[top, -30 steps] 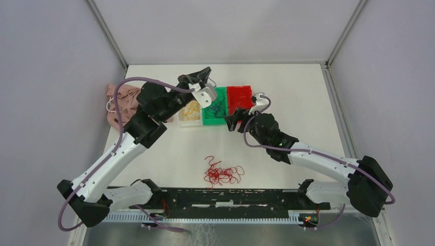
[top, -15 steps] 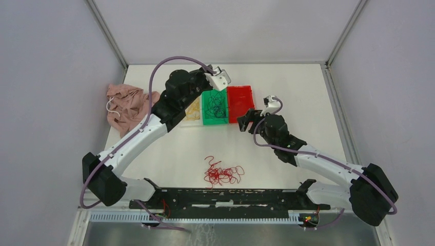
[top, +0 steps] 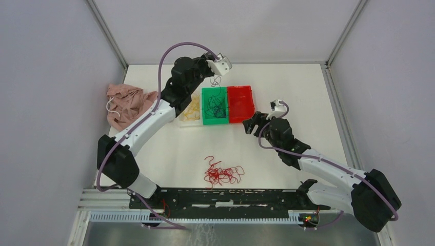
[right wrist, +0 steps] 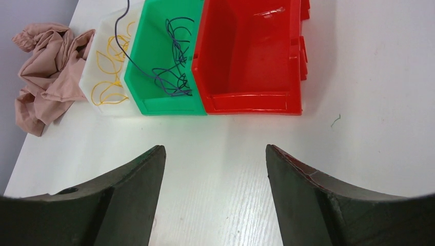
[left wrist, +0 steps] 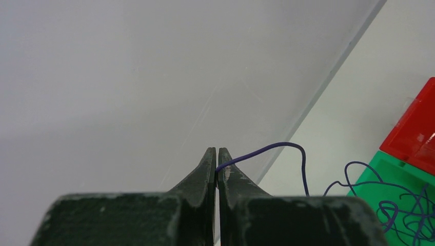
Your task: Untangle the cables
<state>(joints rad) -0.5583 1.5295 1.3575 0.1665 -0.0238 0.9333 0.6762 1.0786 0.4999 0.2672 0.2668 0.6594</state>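
Yellow string cables (right wrist: 109, 83) lie in the white plastic bin (right wrist: 115, 110), the left tool (left wrist: 216, 154) pinches a thin purple cable (left wrist: 287, 146) above the green plastic bin (right wrist: 169, 107), the right tool (right wrist: 215, 149) gapes empty, and tangled red cables (top: 223, 175) await on the table (right wrist: 359, 77).

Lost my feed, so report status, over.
Left gripper shut on purple cable, strand trailing into green bin. Right gripper open, empty. Red cables lie tangled, untouched. Nothing blocking.

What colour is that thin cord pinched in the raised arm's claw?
Dark purple cable, pinched by the left gripper; clearest in the left wrist view.
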